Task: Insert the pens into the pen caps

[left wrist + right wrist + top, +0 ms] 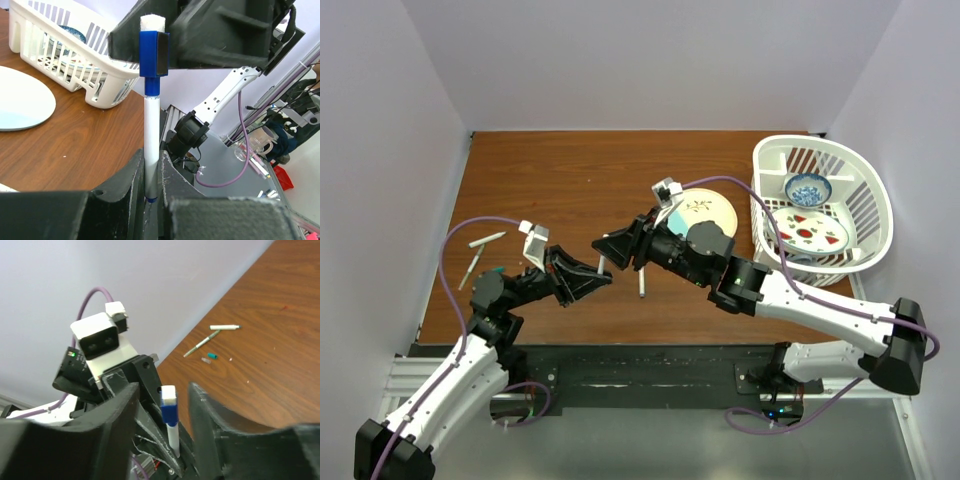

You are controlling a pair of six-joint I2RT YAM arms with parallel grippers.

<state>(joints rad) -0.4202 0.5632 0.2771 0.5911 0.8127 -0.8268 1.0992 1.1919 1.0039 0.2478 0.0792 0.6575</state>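
The left jaws are pressed tight on the lower shaft of a white pen (151, 130), holding it upright over the counter (75, 145) with a blue cap (151, 60) on its top end. The right jaws stand spread either side of that cap, one side at most brushing it, gripping nothing; should they pull away crooked, that side could likely drag the cap off or tilt the pen

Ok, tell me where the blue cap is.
In the left wrist view, the blue cap tops the pen held by the left gripper, between the open fingers of the right gripper, over the table's middle.
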